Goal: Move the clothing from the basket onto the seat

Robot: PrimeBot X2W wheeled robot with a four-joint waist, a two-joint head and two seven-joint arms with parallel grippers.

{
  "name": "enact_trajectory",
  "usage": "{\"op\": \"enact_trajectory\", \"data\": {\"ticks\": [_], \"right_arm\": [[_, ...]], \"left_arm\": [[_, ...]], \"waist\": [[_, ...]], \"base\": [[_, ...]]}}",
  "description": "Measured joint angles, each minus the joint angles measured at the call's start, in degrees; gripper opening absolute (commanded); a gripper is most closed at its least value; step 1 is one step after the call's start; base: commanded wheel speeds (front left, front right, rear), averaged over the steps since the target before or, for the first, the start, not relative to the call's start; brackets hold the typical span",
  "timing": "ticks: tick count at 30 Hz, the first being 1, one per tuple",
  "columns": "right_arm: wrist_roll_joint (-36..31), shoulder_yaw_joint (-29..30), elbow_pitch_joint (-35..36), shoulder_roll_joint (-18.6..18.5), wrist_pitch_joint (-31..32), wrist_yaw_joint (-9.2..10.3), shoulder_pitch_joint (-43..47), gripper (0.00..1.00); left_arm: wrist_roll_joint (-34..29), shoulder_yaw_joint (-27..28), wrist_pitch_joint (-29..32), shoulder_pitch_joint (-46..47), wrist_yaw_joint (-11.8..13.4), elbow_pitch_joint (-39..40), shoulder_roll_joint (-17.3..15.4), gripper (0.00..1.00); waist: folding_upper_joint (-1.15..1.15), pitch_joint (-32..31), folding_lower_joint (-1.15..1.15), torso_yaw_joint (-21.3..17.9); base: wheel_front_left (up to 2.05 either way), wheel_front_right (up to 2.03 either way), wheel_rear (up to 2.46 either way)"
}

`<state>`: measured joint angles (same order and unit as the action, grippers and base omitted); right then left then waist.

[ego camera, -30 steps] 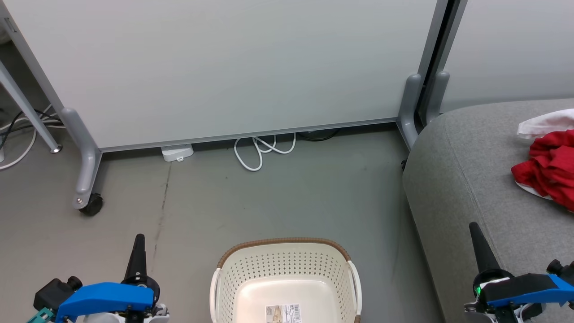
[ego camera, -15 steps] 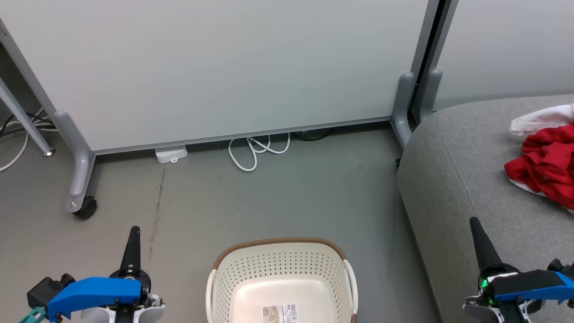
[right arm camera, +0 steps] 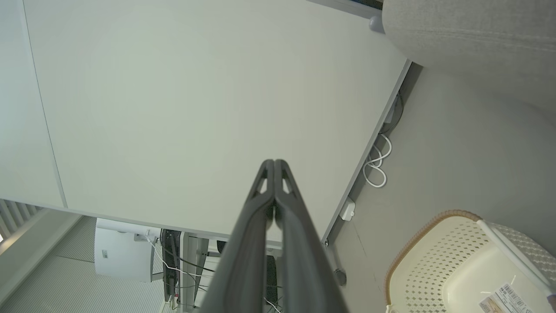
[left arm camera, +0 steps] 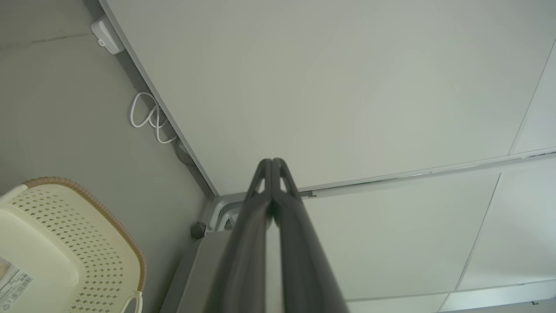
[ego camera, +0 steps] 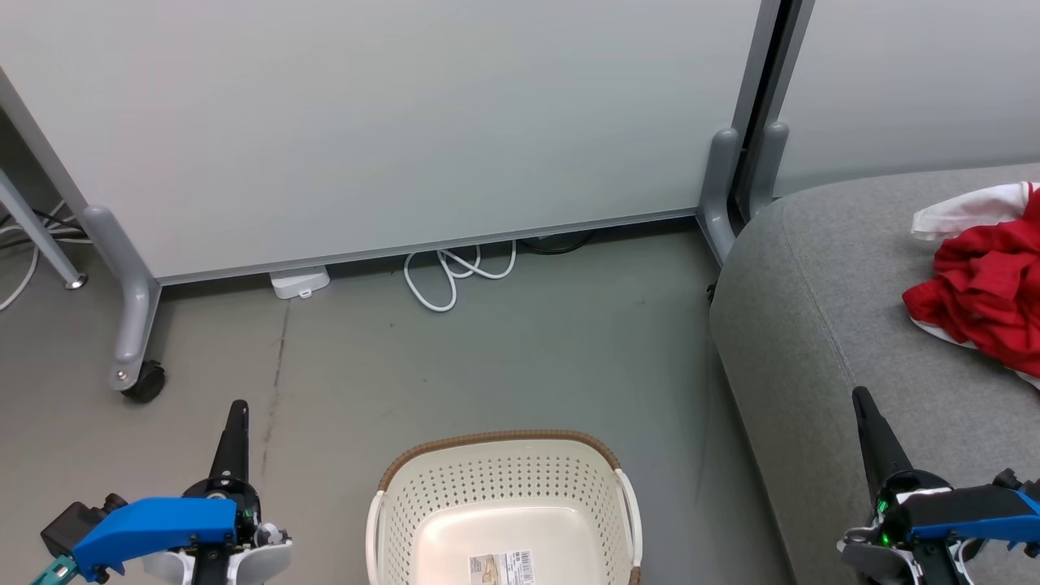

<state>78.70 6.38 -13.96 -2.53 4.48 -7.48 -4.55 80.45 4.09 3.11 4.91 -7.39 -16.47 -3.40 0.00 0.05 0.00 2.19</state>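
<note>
In the head view the left gripper (ego camera: 236, 406) stands at 7 o'clock over the floor. Its own wrist view shows what the head view cannot: the fingers (left arm camera: 254, 217) pressed together, pinching nothing. At 6 o'clock sits the basket (ego camera: 504, 479), cream with a brown rim, a barcode label (ego camera: 504, 566) on its bare bottom. At 3 o'clock the seat (ego camera: 812, 325) carries the clothing (ego camera: 983, 292) — a crumpled bright red heap with white cloth at its top edge, cut off by the picture's border. The right gripper (ego camera: 858, 395) at 4 o'clock hangs over the seat's front, its fingers (right arm camera: 291, 217) likewise pressed together.
</note>
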Motion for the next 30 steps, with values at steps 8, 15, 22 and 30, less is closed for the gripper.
{"op": "enact_trajectory", "data": {"ticks": [8, 15, 22, 30], "right_arm": [[3.7, 0.0, 0.0, -0.1, 0.5, 0.0, -0.5, 0.0], [6.7, 0.0, 0.0, -0.1, 1.0, 0.0, -0.7, 0.0], [9.6, 0.1, 0.0, -0.1, 1.4, 0.0, -1.1, 0.0], [12.7, 0.1, 0.0, -0.2, 1.9, 0.0, -1.2, 0.0]], "left_arm": [[3.2, 0.7, 0.9, 0.2, 0.0, 0.7, 0.1, 0.0], [5.9, 1.1, 1.8, 0.5, 0.0, 1.2, 0.2, 0.0], [8.4, 1.7, 2.4, 0.7, 0.0, 1.7, 0.4, 0.0], [11.0, 2.4, 3.3, 0.9, 0.0, 2.2, 0.5, 0.0]], "waist": [[0.0, 0.0, 0.0, -0.5], [0.0, 0.1, 0.0, -1.0], [0.0, 0.1, 0.0, -1.5], [0.0, 0.1, 0.0, -2.0]], "base": [[0.0, 0.0, 0.0], [0.0, 0.0, 0.0], [0.0, 0.0, 0.0], [0.0, 0.0, 0.0]]}}
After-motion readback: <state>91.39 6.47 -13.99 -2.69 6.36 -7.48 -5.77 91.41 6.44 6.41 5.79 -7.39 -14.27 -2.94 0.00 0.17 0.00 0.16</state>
